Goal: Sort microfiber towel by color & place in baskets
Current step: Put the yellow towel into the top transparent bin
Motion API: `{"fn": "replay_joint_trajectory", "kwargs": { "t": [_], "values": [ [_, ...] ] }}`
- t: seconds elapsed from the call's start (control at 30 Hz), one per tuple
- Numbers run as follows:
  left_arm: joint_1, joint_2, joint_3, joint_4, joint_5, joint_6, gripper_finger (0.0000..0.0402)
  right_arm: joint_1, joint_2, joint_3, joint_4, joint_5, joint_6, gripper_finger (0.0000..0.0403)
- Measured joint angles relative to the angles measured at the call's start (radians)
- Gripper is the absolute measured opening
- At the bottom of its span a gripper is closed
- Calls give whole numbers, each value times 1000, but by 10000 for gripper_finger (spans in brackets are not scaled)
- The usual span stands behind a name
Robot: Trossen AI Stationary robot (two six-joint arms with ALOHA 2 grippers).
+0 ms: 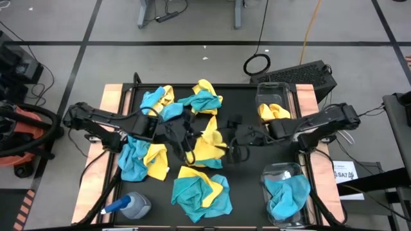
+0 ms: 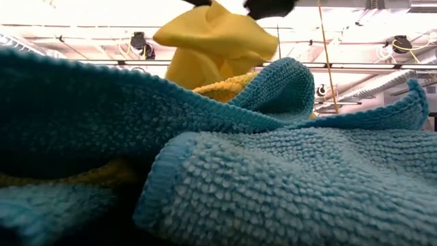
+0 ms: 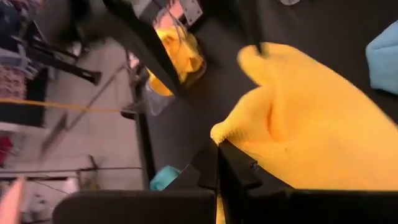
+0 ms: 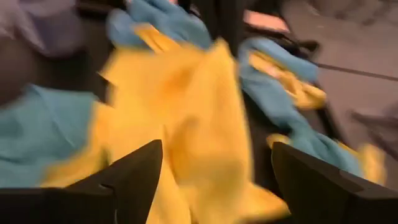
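Mid-table, the left gripper [image 1: 186, 138] pinches a yellow towel [image 1: 210, 142] lifted toward the right gripper [image 1: 234, 138], whose fingers stand spread beside it; next it likely must close, then carry to the yellow-holding basket [image 1: 275, 102].

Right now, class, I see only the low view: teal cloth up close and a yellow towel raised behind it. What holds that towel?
Observer: The left gripper, shut on the yellow towel over mid-table.
Operator: And the right gripper?
Observer: The right gripper faces the same towel, fingers open either side of it.
Operator: Anything sorted?
Observer: One basket holds yellow, the other basket teal.
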Motion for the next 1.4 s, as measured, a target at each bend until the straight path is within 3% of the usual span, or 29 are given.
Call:
{"fn": "replay_joint_trajectory", "kwargs": {
  "t": [0.1, 0.27, 0.5, 0.67, 0.8, 0.93, 1.0, 1.17, 1.4],
  "values": [
    [-21, 0, 11, 10, -40, 35, 1, -30, 47, 0, 75, -93, -15, 295],
    [-51, 0, 26, 31, -60, 79, 1, -86, 125, 0, 136, -87, -20, 295],
    [-83, 0, 29, 34, 5, 90, 1, -136, 213, 0, 273, -66, -45, 295],
    [-103, 0, 29, 26, 21, 91, 1, -138, 239, -1, 345, -133, -116, 287],
    [-112, 0, 29, 21, 22, 92, 1, -138, 236, -1, 336, -116, -125, 218],
    [-115, 0, 29, 21, 22, 92, 1, -138, 228, -1, 308, -121, -177, 64],
    [-115, 0, 29, 13, 22, 84, 5, -138, 226, -1, 309, -133, -212, 20],
    [-106, 0, 11, -25, 24, 33, 48, -143, 184, -1, 224, -69, -211, 5],
    [-106, 1, -23, -48, 6, -112, 171, -172, -1, -1, -31, 137, -124, 2]
  ]
}}
